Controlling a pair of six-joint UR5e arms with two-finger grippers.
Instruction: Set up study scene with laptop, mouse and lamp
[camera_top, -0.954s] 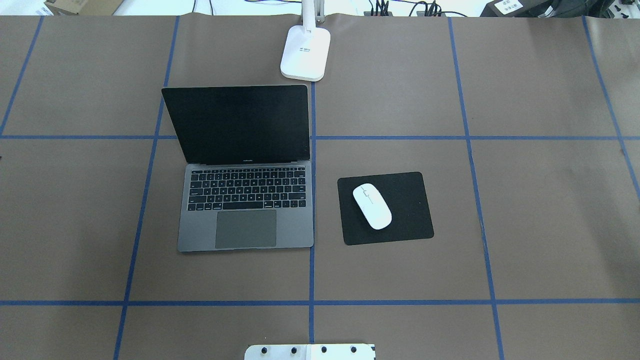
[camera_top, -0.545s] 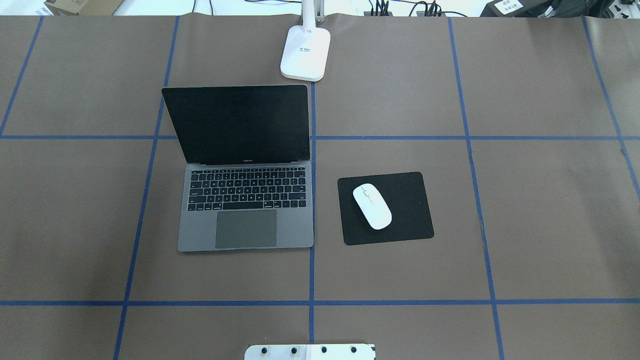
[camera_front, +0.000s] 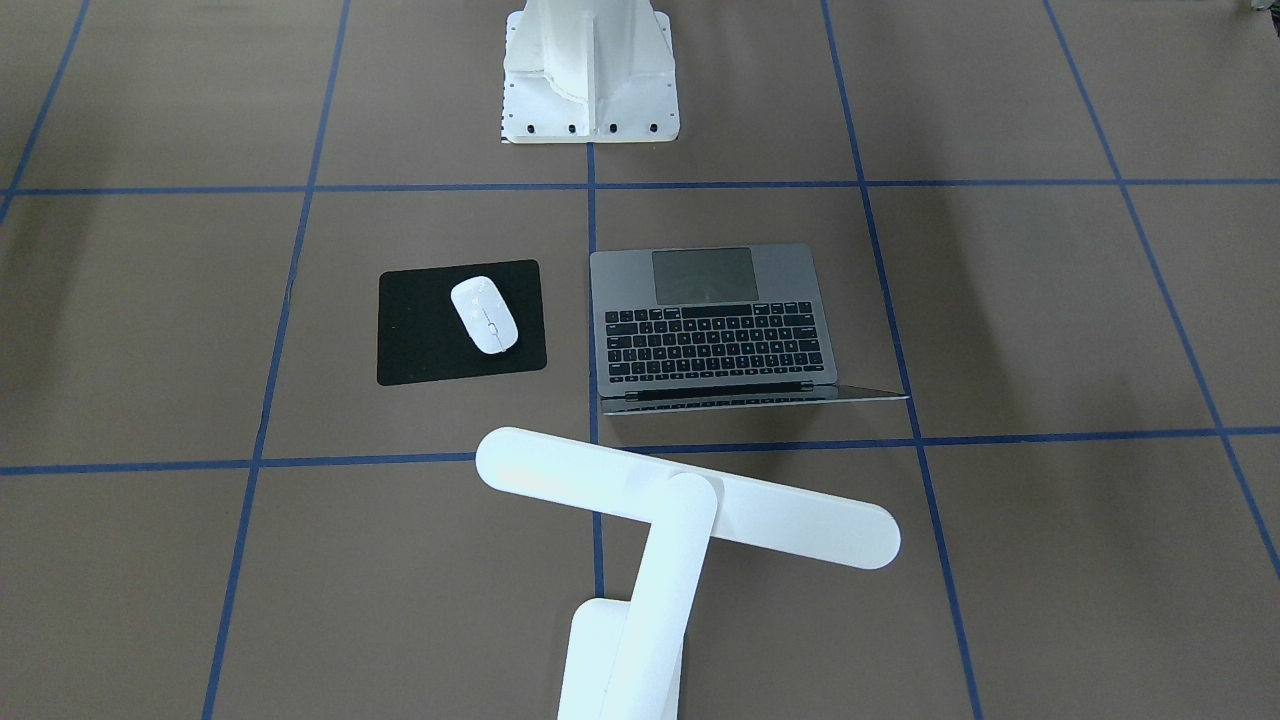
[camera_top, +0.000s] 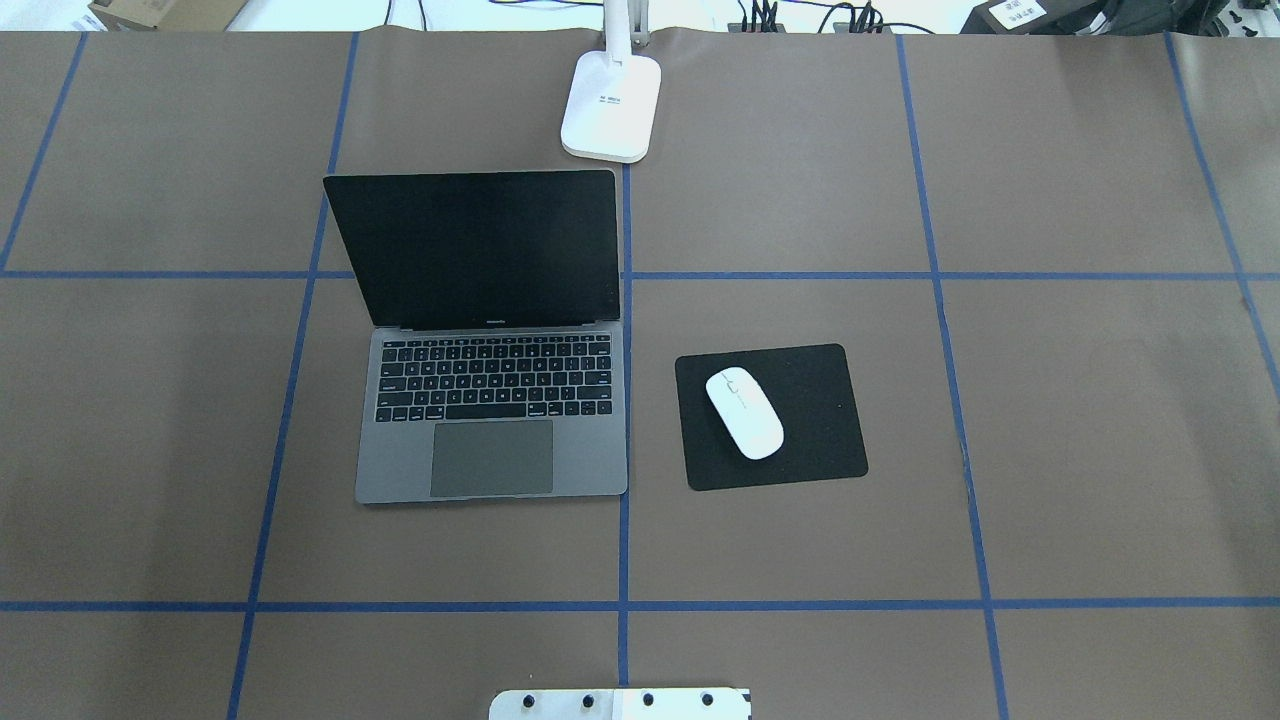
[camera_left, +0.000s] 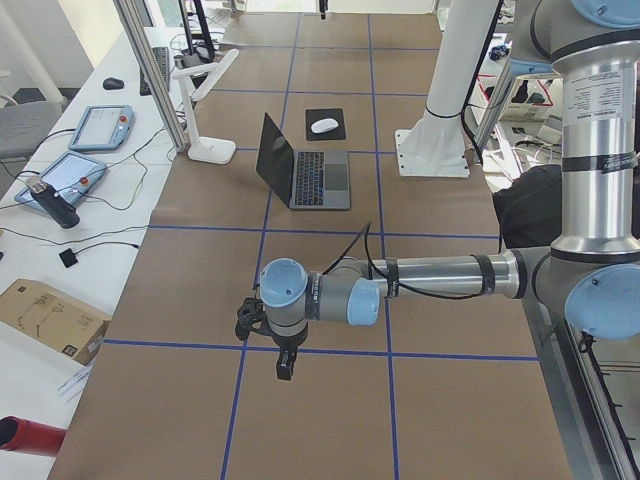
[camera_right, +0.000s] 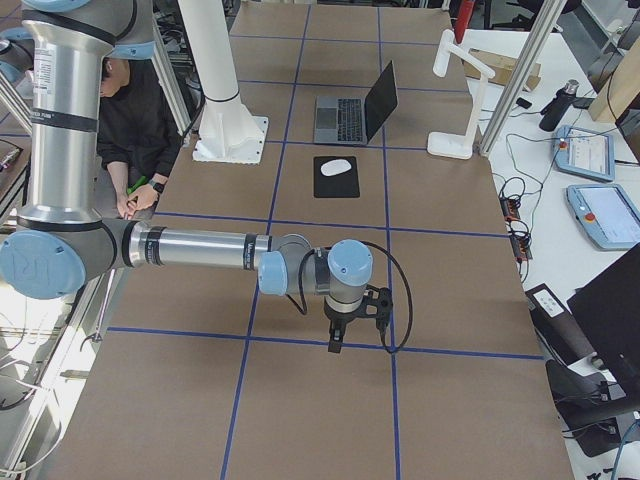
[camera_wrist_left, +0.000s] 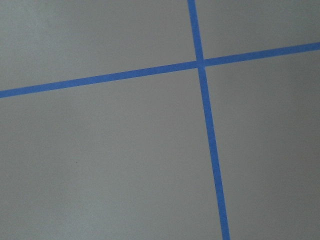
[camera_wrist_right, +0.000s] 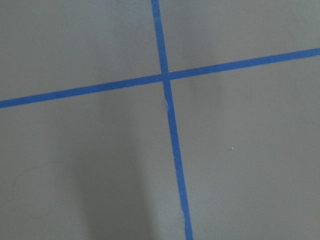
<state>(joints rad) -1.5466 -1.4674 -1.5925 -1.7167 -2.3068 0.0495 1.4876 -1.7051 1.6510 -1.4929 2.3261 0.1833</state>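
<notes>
The grey laptop (camera_top: 490, 400) stands open left of the table's middle, its dark screen tilted back. The white mouse (camera_top: 744, 413) lies on a black mat (camera_top: 815, 430) to its right. The white lamp (camera_top: 612, 105) stands at the far edge behind the laptop, and its bar head (camera_front: 690, 497) reaches out over the table. My left gripper (camera_left: 285, 365) hangs over bare table far to the left. My right gripper (camera_right: 337, 340) hangs over bare table far to the right. Both show only in the side views, and both are open. The wrist views show only paper and blue tape.
The white robot pedestal (camera_front: 590, 70) is bolted at the near middle edge. Brown paper with blue tape lines (camera_top: 620, 605) covers the table. A person (camera_right: 135, 110) sits behind the pedestal. Tablets and cables (camera_left: 85, 175) lie on a side bench beyond the far edge.
</notes>
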